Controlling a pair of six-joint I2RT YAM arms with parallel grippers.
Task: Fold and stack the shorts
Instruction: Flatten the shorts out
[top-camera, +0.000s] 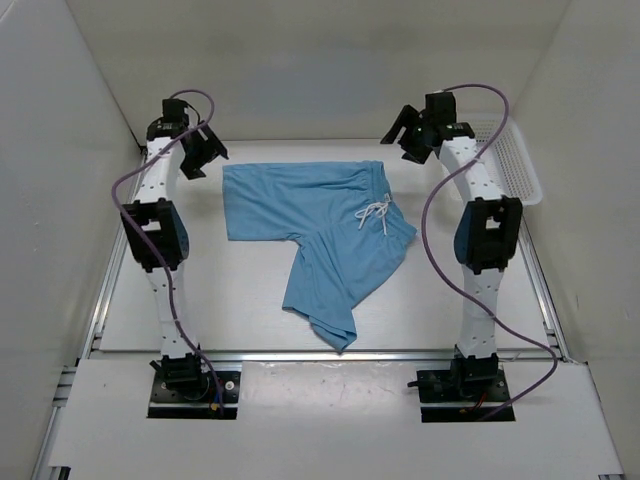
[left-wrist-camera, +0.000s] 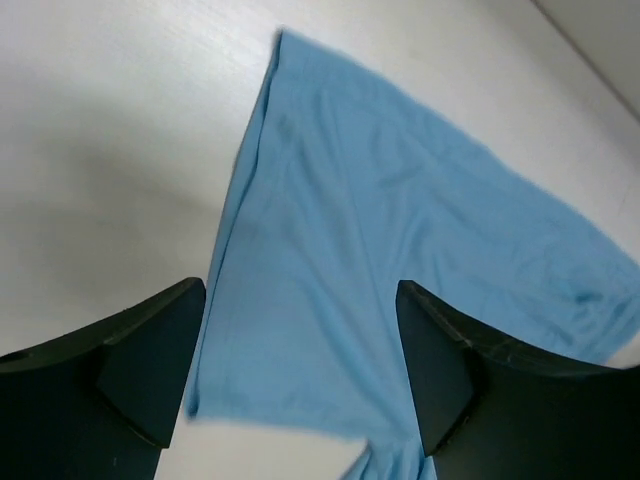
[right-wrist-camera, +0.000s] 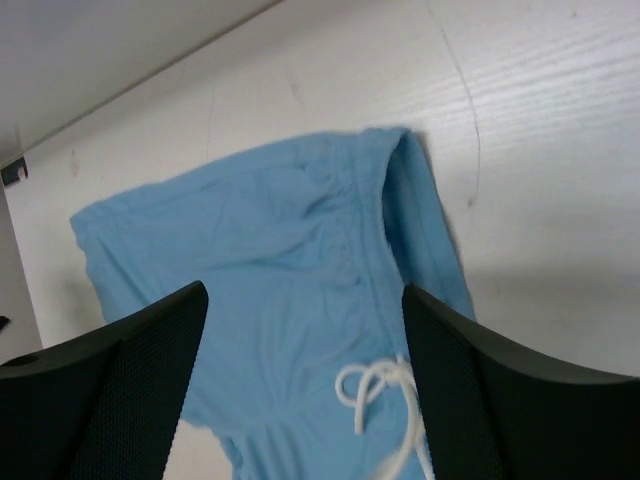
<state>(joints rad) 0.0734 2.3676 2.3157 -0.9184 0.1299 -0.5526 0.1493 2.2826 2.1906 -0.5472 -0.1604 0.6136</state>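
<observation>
Basically nothing done yet as far as I can see: the shorts lie unfolded in the middle of the table, one leg pointing my way. Left gripper and right gripper hover over its far edge, jaws spread, holding nothing.

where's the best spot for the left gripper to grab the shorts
Pinch the hem of the left-pointing leg, coming down from above with the left gripper. The shorts lie flat, so a free edge is easiest to catch, and this one lies nearest that arm.
</observation>
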